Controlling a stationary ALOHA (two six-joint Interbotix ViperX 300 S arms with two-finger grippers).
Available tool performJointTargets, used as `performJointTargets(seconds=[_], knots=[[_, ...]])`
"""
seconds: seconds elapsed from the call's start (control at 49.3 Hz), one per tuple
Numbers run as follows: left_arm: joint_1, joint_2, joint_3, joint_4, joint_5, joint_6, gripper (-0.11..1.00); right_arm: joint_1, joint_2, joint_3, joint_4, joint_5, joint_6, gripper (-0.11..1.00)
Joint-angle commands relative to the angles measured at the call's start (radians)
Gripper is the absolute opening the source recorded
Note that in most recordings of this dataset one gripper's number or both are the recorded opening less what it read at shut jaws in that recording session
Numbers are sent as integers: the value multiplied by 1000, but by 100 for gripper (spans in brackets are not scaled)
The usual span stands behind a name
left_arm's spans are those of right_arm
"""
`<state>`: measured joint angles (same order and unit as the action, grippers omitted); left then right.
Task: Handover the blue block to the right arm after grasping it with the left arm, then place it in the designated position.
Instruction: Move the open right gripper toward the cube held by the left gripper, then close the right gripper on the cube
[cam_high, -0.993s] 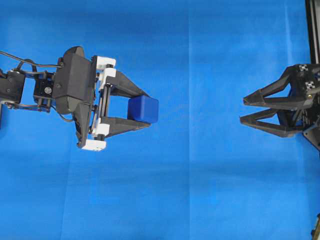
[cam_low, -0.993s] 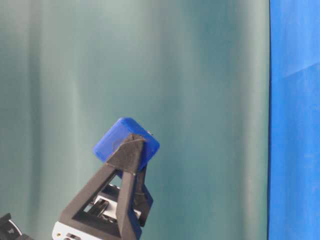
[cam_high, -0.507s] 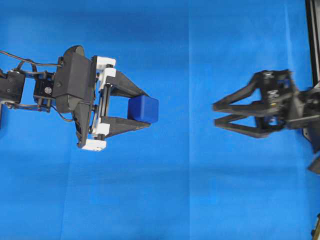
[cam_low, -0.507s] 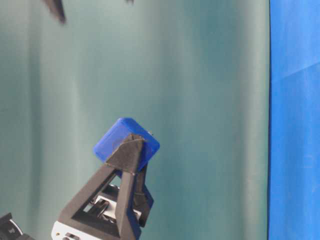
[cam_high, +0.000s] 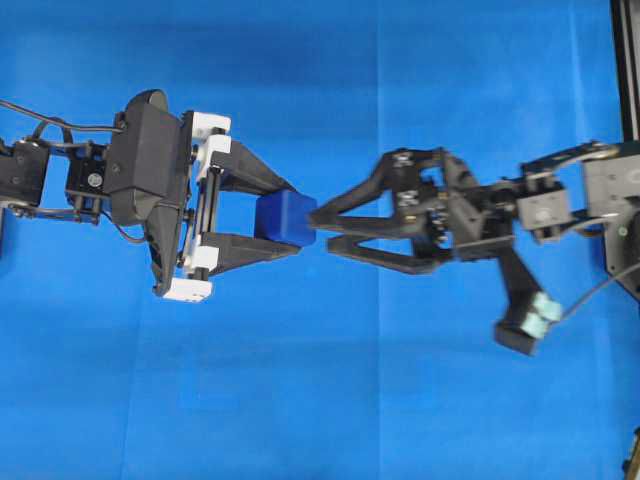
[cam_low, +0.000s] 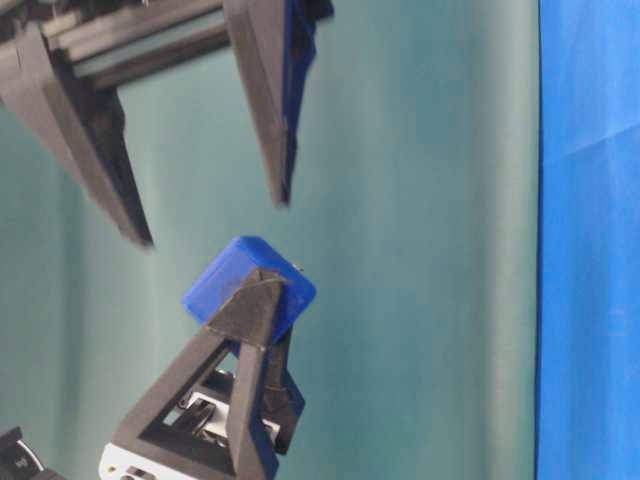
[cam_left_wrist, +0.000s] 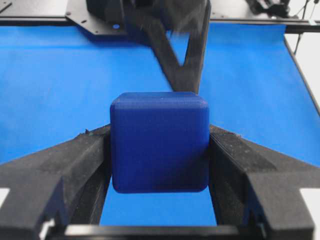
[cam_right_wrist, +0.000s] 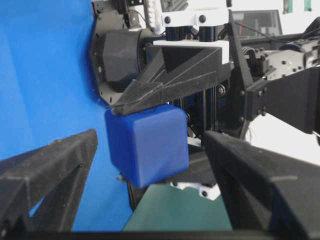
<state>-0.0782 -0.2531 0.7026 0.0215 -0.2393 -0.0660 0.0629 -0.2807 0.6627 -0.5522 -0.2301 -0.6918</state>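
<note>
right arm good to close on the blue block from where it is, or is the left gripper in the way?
Probably yes. The right gripper is open and lined up at the blue block. The left gripper pinches two opposite sides, and the right wrist view shows the right jaws flanking other faces. It may need to advance slightly first.

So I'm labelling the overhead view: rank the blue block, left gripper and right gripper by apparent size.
Left gripper and right gripper look alike, so I can't rank them.
Blue block: clearly smallest.
</note>
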Motion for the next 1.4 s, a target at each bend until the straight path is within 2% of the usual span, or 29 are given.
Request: performJointTargets(seconds=[0.0, 0.345, 0.831, 0.892, 1.054, 1.378], knots=[[2, -25, -11, -3, -9, 0, 49, -8, 25, -57, 0, -3, 2, 95], [2, -26, -11, -3, -9, -2, 49, -9, 103, -141, 0, 46, 2, 95], [2, -25, -11, -5, -3, -3, 49, -9, 104, -147, 0, 64, 3, 94], [-3, -25, -11, -3, -5, -3, 49, -9, 104, -152, 0, 84, 5, 89], [-12, -25, -9, -3, -2, -2, 49, -9, 103, -167, 5, 107, 11, 51], [-14, -25, -12, -3, 0, 0, 49, -9, 103, -167, 8, 110, 14, 51]])
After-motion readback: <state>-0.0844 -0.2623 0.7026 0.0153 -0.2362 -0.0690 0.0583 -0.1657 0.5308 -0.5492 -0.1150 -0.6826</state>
